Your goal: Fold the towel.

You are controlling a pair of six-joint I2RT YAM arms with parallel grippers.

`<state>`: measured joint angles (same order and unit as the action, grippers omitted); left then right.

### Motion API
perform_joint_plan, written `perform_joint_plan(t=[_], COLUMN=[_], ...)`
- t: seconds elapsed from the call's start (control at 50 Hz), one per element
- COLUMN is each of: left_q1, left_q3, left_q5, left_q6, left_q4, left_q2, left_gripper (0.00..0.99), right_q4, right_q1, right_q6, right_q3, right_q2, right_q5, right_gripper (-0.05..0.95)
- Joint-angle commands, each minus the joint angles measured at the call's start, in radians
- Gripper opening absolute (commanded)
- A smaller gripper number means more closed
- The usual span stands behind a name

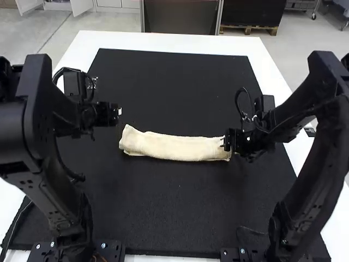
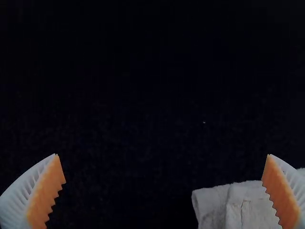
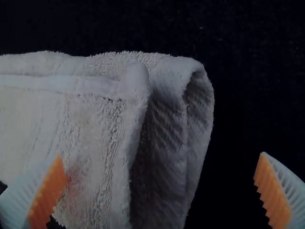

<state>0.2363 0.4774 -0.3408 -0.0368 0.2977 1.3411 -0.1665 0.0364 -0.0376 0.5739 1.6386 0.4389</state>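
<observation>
Black mat (image 1: 174,82) (towel (image 1: 174,147) on it) tops white table (image 1: 163,42).

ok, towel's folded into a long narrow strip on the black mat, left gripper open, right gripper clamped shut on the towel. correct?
Not the right gripper: the right wrist view shows it open, fingers wide apart. Rest stands: towel folded into a long narrow strip on the black mat, left gripper open.
</observation>
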Motion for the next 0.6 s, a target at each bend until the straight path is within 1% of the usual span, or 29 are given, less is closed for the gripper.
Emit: perform_joint_plan(t=[0.0,0.14,0.28,0.4,0.44,0.48,0.52,0.56,0.58], left_q1=[0.008,0.006,0.008,0.008,0.008,0.008,0.008,0.008,0.008], left_q3=[0.024,0.024,0.023,0.024,0.024,0.024,0.024,0.024,0.024], left_q5=[-0.014,-0.014,-0.014,-0.014,-0.014,-0.015,-0.015,-0.015,-0.015], left_q6=[-0.017,-0.017,-0.017,-0.017,-0.017,-0.017,-0.020,-0.025,-0.028], left_q4=[-0.003,-0.015,-0.023,-0.031,-0.034,-0.034,-0.034,-0.035,-0.035], left_q2=[-0.031,-0.046,-0.057,-0.069,-0.074,-0.079,-0.082,-0.085,-0.085], left_gripper=[0.970,0.970,0.970,0.970,0.970,0.970,0.970,0.970,0.970], right_q4=[-0.004,-0.005,-0.014,-0.022,-0.027,-0.036,-0.044,-0.054,-0.059], right_q1=[0.028,0.057,0.077,0.082,0.082,0.082,0.083,0.083,0.083], right_q6=[0.005,0.018,0.022,0.013,0.010,0.008,0.007,0.007,0.007], right_q3=[0.038,0.049,0.046,0.041,0.037,0.032,0.026,0.021,0.020], right_q2=[0.010,0.021,0.041,0.069,0.078,0.086,0.092,0.099,0.102], right_q5=[0.017,0.017,0.009,-0.012,-0.014,-0.012,-0.012,-0.011,-0.012], right_gripper=[0.91,0.90,0.79,0.79,0.77,0.69,0.58,0.43,0.32])
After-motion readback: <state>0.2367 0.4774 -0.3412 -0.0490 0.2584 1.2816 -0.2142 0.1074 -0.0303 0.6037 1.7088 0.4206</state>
